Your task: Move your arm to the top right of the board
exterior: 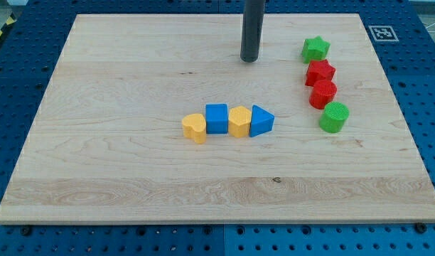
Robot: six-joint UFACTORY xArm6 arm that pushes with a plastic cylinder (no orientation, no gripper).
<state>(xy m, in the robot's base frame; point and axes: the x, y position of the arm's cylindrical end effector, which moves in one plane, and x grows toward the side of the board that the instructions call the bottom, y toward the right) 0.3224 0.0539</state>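
Observation:
My tip (249, 60) rests on the wooden board (118, 85) near the view's top, a little right of centre. A green star block (315, 49) lies to its right, apart from it. Below the star, a red star block (320, 72), a red cylinder-like block (323, 94) and a green cylinder (335, 117) form a column running down. In the board's middle, a row runs left to right: a yellow heart block (194, 127), a blue cube (217, 118), a yellow block (239, 121) and a blue triangle block (261, 121). The row lies well below my tip.
The board lies on a blue pegboard table (25, 43). A black-and-white marker tag (382, 33) sits just off the board's top right corner.

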